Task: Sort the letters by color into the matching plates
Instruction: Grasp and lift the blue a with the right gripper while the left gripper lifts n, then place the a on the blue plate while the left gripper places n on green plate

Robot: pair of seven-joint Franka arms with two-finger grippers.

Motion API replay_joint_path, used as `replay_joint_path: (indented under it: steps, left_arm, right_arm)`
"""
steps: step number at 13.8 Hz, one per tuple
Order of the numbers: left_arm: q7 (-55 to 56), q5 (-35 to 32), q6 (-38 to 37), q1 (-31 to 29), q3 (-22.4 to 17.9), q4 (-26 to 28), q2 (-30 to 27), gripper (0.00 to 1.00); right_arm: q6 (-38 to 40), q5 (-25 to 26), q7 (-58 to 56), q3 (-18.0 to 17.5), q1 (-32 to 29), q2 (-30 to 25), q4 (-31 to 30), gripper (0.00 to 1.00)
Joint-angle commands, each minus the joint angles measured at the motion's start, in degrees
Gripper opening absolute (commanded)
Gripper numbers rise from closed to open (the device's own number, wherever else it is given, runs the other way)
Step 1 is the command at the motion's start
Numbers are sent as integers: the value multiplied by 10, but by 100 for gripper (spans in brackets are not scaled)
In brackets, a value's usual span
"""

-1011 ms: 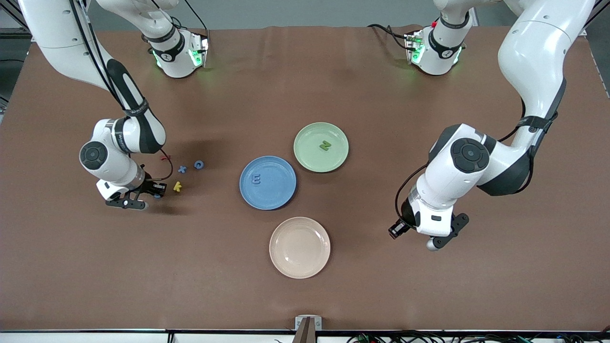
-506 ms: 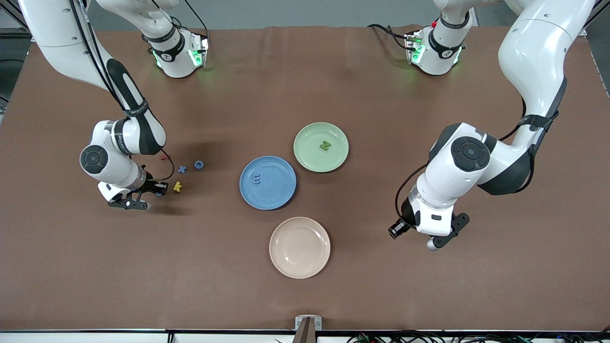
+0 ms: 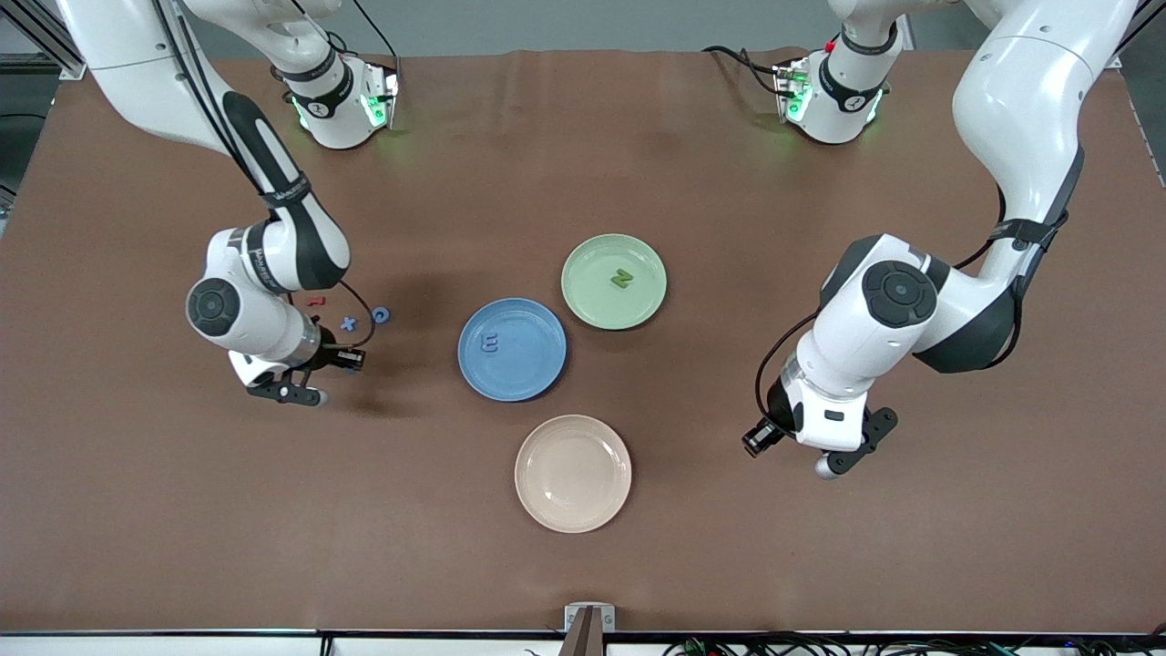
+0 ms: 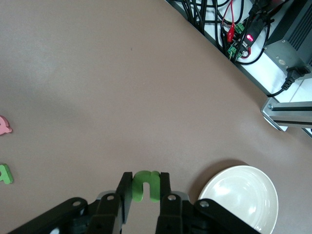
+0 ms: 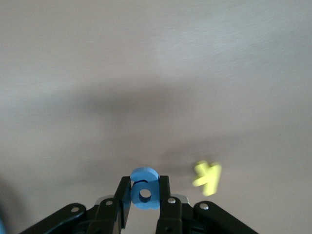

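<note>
Right gripper (image 5: pixel 145 195), mid-left of front frame, pinches a blue letter (image 5: pixel 144 187); left gripper (image 4: pixel 146 187), lower right, clamps a green letter (image 4: pixel 146 185).

One letter (image 3: pixel 622 279) in each plate (image 3: pixel 592 310) but the cream one

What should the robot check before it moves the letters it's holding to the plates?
1. Right gripper shut on a blue letter: ok.
2. Left gripper shut on a green letter: ok.
3. Blue plate has room beside its blue E: ok.
4. Green plate has room beside its green N: ok.
5. Both held letters lifted off the table: ok for the blue one; ok for the green one.
6. Cream plate stays unused, nothing in it: ok.
</note>
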State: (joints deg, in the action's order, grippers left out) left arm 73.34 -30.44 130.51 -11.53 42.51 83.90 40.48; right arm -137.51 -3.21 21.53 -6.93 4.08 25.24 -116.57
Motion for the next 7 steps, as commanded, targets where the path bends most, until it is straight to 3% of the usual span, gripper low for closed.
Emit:
replay_joint_path:
  steps: [1,7]
  left_arm:
    - [-2,-12,-9,-3,3,6,-15,0]
    - [-1,-11,-18,-2,4,5,-16,0]
  right_arm:
    - [33,-4,110,-6,43,-5,35,0]
    - [31,-4,351,-5,144,24,111,0]
